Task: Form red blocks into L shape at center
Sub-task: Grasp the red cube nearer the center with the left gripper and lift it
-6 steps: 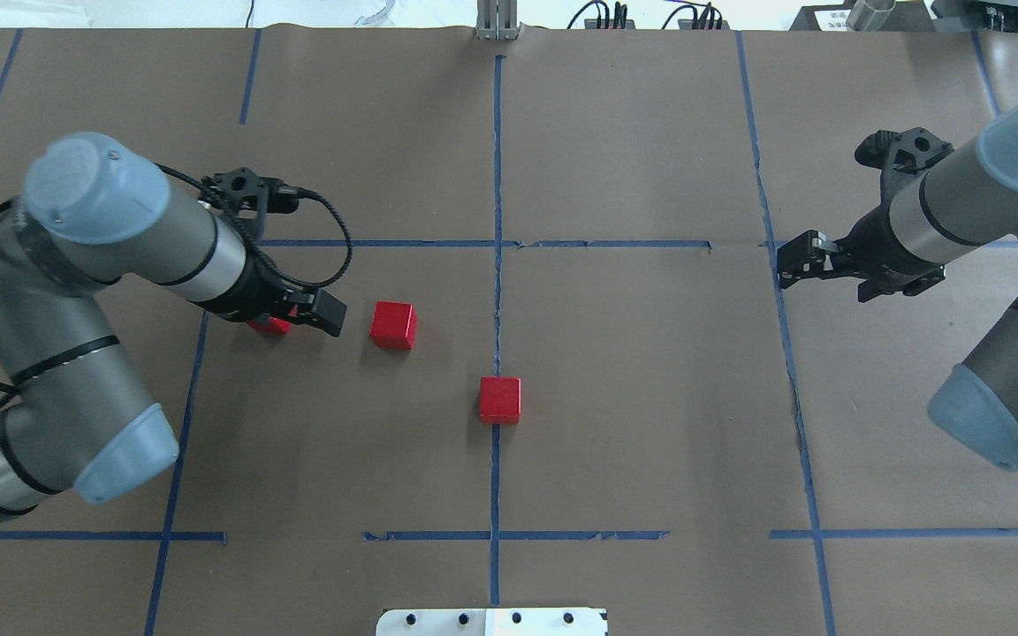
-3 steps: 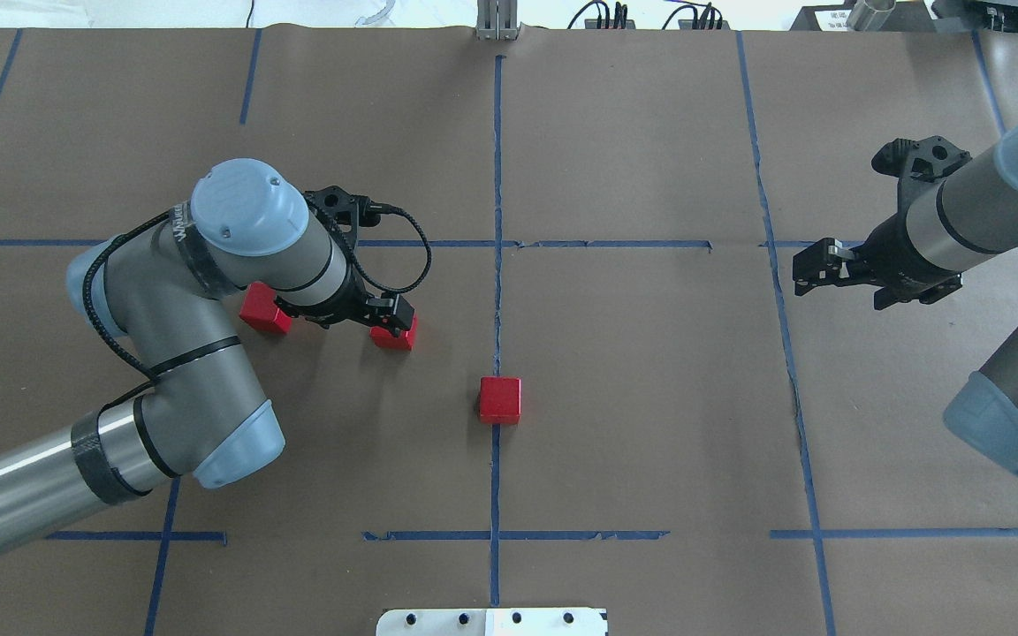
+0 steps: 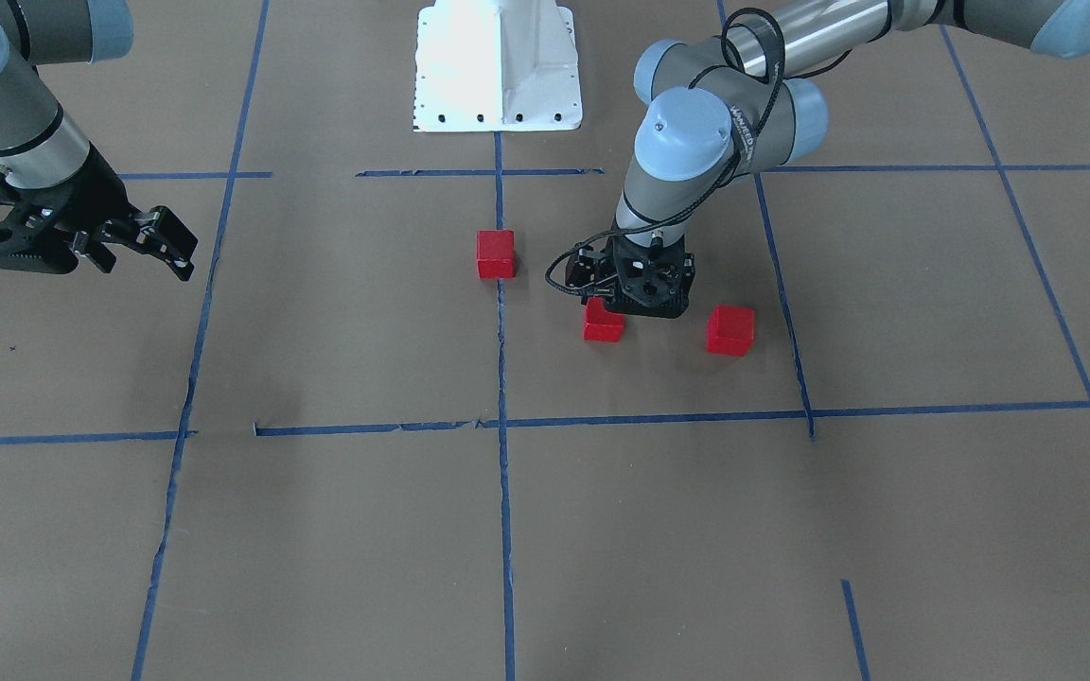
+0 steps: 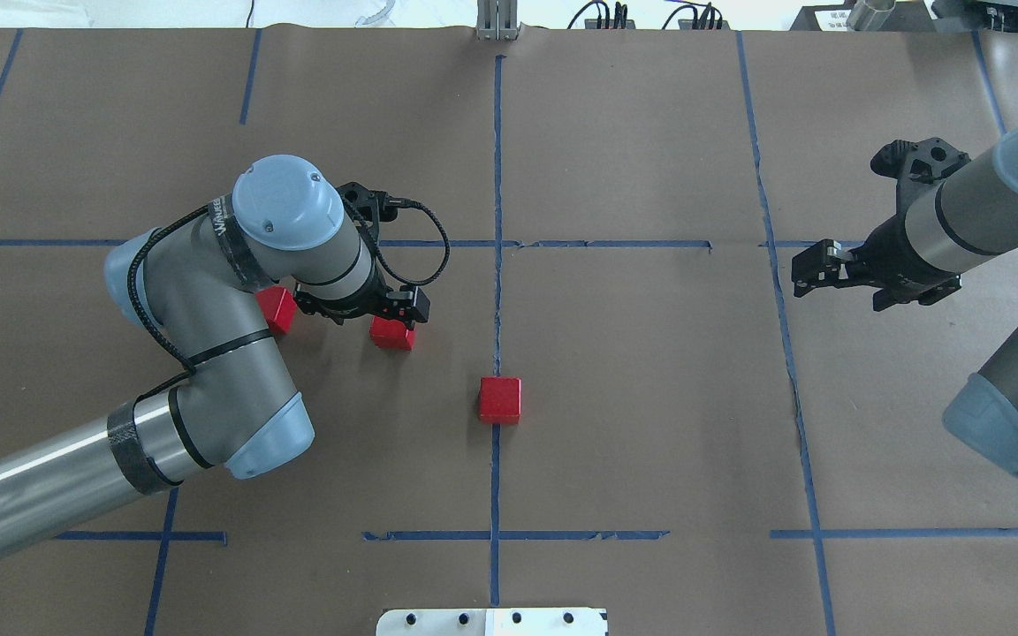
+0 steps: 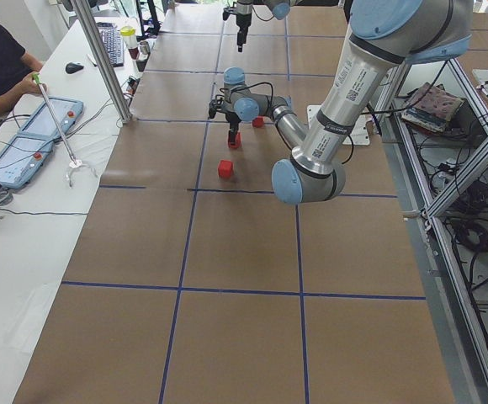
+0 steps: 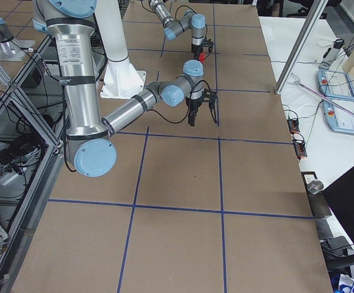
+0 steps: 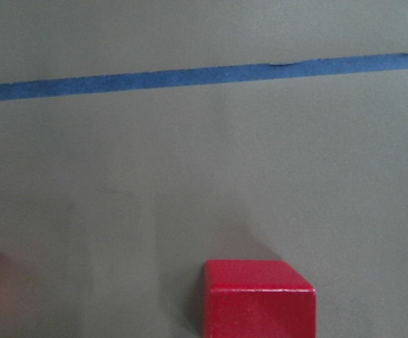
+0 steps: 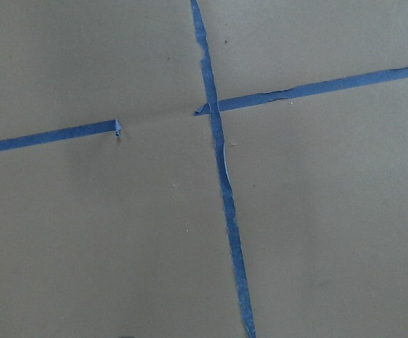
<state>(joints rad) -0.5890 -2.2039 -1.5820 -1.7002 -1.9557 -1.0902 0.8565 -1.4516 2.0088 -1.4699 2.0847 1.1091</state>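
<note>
Three red blocks lie on the brown paper. One [image 4: 500, 399] sits on the long centre tape line [image 4: 497, 291]. One [image 4: 392, 335] lies left of the line, right under my left gripper [image 4: 390, 320]. One [image 4: 277, 309] lies further left, half hidden by the left arm. In the front view they show at the centre line [image 3: 496, 253], under the gripper [image 3: 604, 322] and to the right [image 3: 730, 329]. The left gripper [image 3: 616, 307] points down and looks open over its block. The left wrist view shows that block [image 7: 257, 299] low in frame. My right gripper [image 4: 799, 269] is open and empty at the right.
The robot's white base plate [image 4: 491, 621] lies at the near table edge. Blue tape lines form a grid over the paper. An operator [image 5: 0, 63] sits at a side table with tablets, behind a metal pole [image 5: 101, 55].
The left arm has swung right, from the far-left block to over the middle-left block, and lowered there. The right gripper has drawn back slightly to the right. The blocks have not moved.
</note>
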